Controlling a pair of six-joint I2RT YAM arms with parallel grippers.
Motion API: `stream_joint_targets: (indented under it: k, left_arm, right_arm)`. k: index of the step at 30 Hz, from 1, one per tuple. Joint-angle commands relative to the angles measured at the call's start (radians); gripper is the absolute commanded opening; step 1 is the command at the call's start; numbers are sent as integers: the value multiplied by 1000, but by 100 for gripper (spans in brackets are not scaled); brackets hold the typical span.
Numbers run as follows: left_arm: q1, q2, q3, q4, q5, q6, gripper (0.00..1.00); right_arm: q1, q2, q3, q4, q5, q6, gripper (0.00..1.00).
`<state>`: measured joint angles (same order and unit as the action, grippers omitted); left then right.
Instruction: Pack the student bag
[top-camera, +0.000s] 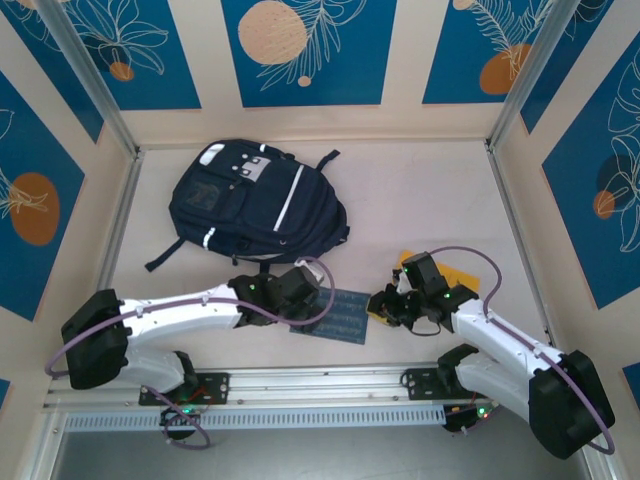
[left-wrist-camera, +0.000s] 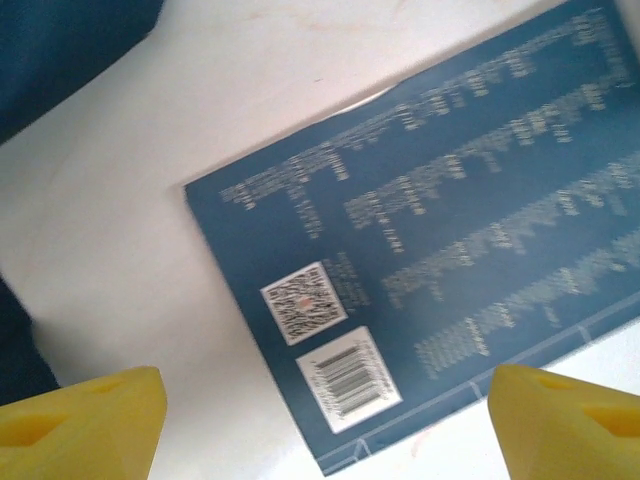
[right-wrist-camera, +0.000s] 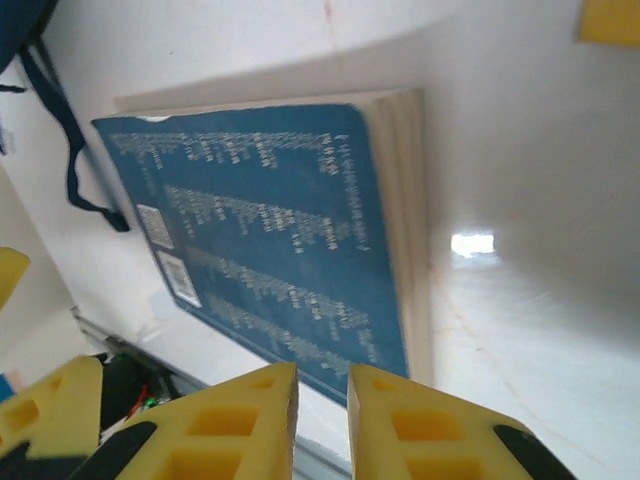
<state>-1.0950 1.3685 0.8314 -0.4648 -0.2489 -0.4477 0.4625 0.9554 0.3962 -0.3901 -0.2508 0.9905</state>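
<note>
Left pincer (left-wrist-camera: 320, 428) hangs above the left end of a blue book (top-camera: 337, 317), jaws spread wide, nothing between them. The wrist view looks down on the book's barcode corner, framed by the two yellow fingertips.

Bag (top-camera: 255, 200) lies flat on the surface (top-camera: 430, 195), front pockets up, in the far left part. It sits just beyond the left pincer and slightly to that pincer's left. Its long axis runs slantwise from far left to near right. The zips look closed, though this cannot be confirmed from above. The left arm is clearly the nearer one to it.

The book lies flat between the two arms, long axis across the surface, close to the near rail (top-camera: 320, 378).

Right pincer (right-wrist-camera: 322, 420) stands at the book's right edge, its jaws drawn almost together with a thin empty gap. It holds nothing. A yellow sheet (top-camera: 462, 276) lies just behind it.

Judgement: the book must travel far and left to reach the bag. Open room lies right of the bag; the near rail bounds the book.
</note>
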Motion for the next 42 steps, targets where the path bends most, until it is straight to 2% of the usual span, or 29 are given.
stream_joint_targets:
  k: [1, 3, 6, 14, 18, 21, 29, 32, 38, 42]
  left_arm:
    - [30, 34, -36, 10, -38, -83, 83]
    - [60, 49, -50, 29, 13, -104, 82]
    - [93, 70, -55, 43, 70, -116, 80]
    - [165, 124, -76, 124, 248, -99, 70]
    - [167, 173, -60, 143, 309, -77, 52]
    - [167, 204, -46, 150, 340, -66, 43]
    - [168, 225, -31, 149, 357, -57, 39]
    - [168, 227, -31, 148, 356, -57, 38]
    - [168, 215, -27, 132, 344, -57, 38]
    - [163, 149, -21, 86, 306, -57, 52]
  right_arm:
    - [-4, 16, -6, -43, 74, -64, 29]
    - [-1, 49, -6, -33, 98, -76, 39]
    - [12, 124, 10, -4, 105, -88, 44]
    - [108, 291, 68, 124, 69, -70, 39]
    - [139, 310, 97, 134, 64, -72, 38]
    - [143, 310, 112, 121, 54, -80, 38]
    - [151, 291, 135, 101, 25, -78, 38]
    - [151, 273, 142, 80, 29, -78, 35]
    - [148, 242, 154, 28, 40, -83, 19]
    - [130, 246, 153, 14, 20, -80, 7]
